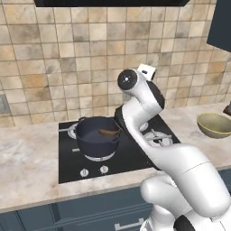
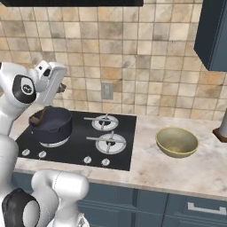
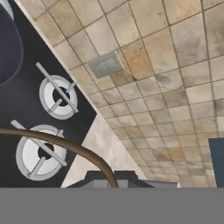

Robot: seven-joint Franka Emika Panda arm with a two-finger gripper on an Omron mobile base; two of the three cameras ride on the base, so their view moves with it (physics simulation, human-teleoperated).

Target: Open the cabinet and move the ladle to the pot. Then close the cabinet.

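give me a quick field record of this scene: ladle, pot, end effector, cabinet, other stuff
ladle: brown, bowl end above the pot's near rim, handle running up to the end effector
pot: dark, glossy, on the left front burner of the stove
end effector: shut on the ladle handle, above and in front of the pot
cabinet: dark blue-grey, upper right; whether its doors are open cannot be told
other: olive bowl on the counter right of the stove; grey wall outlet on the tiles
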